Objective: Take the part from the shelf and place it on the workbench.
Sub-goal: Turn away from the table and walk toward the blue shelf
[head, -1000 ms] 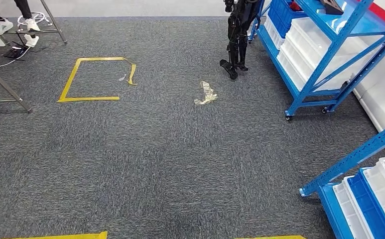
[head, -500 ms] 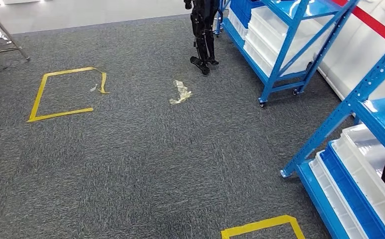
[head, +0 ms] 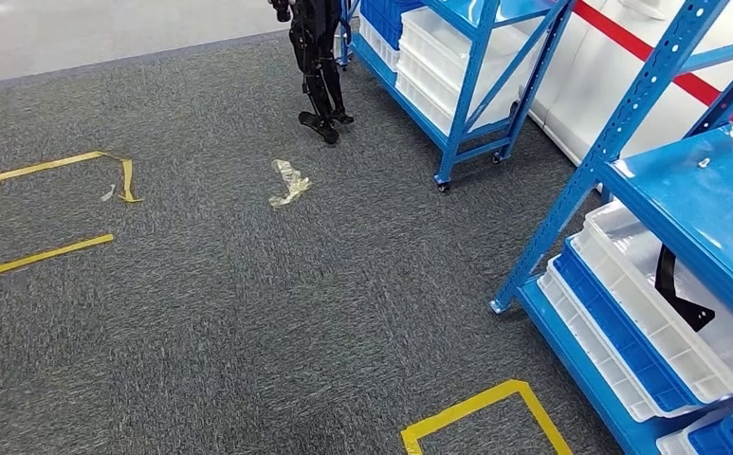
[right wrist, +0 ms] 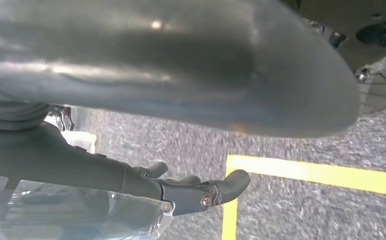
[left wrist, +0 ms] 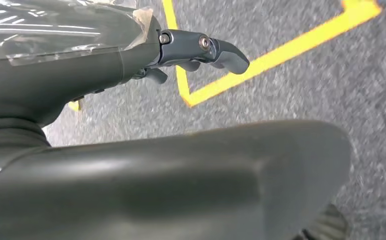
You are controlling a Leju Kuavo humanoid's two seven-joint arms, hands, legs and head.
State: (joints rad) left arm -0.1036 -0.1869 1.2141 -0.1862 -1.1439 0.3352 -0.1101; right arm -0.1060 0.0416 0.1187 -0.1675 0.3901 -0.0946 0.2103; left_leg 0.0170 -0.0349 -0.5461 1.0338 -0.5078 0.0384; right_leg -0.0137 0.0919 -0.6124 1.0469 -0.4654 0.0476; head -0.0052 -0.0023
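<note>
Black part in white tray, blue shelf, right of frame.
Part (head: 677, 289) lies in tray (head: 628, 275) of shelf (head: 628, 133); left robot hand (left wrist: 200, 50) and right robot hand (right wrist: 191, 192) empty, fingers apart, over carpet.

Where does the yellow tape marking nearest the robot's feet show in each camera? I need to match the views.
Head view: the yellow tape marking lies at the bottom edge, right of centre, beside the near blue shelf.
Left wrist view: a tape corner, probably the same marking, just past the left hand.
Right wrist view: a tape corner just past the right hand.
Shared landmark: the grey carpet.
</note>
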